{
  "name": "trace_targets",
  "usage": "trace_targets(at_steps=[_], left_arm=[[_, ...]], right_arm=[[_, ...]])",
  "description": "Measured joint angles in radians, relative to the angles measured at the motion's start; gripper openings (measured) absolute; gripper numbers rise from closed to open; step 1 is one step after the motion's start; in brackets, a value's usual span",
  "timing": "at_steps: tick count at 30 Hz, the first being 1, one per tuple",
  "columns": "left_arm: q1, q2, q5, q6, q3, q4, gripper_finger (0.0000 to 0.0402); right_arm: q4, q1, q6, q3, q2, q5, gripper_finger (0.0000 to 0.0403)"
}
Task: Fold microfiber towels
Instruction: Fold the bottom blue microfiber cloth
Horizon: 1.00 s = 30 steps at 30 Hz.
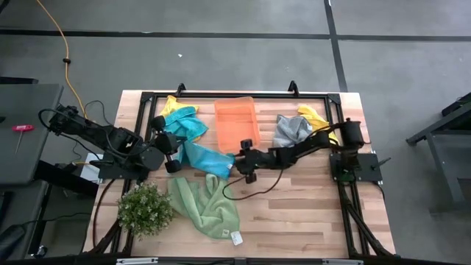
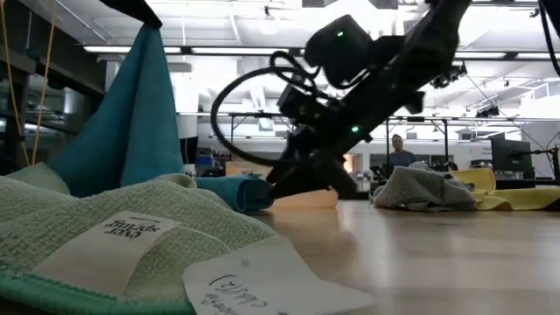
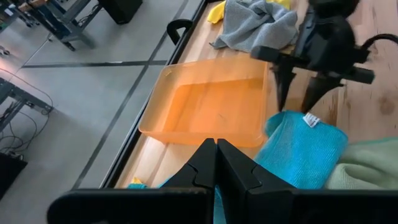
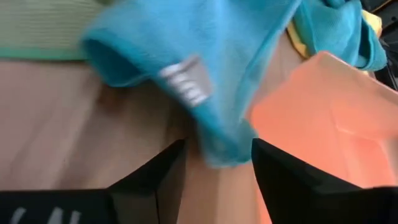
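We see a blue towel (image 1: 208,157) stretched out in the middle of the high view, just below the orange bin (image 1: 235,123). Our left gripper (image 1: 174,152) is pinched tight on one end of it and lifts that end, so in the low view the cloth hangs like a tent at the upper left. Our right gripper (image 1: 241,166) sits at the other end, near the small white tag (image 3: 311,120), with its two fingers spread apart and holding nothing.

A green towel (image 1: 206,205) lies crumpled at the lower middle, next to the plant (image 1: 144,209). A grey towel (image 1: 291,130) and a yellow towel (image 1: 315,118) sit at the upper right.

We think these towels are light, soft and floppy. They sag and bunch up, so we should pinch a corner or an edge, not the middle.
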Motion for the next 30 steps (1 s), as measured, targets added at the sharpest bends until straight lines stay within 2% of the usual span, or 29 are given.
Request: trace_targets(at_steps=[13,20,30], left_arm=[[0.000,0.000,0.001,-0.007,0.000,0.000,0.0000],[0.000,0.000,0.000,-0.007,0.000,0.000,0.0000],[0.000,0.000,0.026,-0.008,0.000,0.000,0.0000]], right_arm=[[-0.005,-0.022,-0.024,0.018,0.002,-0.032,0.0128],[-0.002,-0.020,-0.097,0.018,0.001,0.054,0.0109],[-0.012,-0.013,-0.158,0.018,-0.001,0.108,0.0108]])
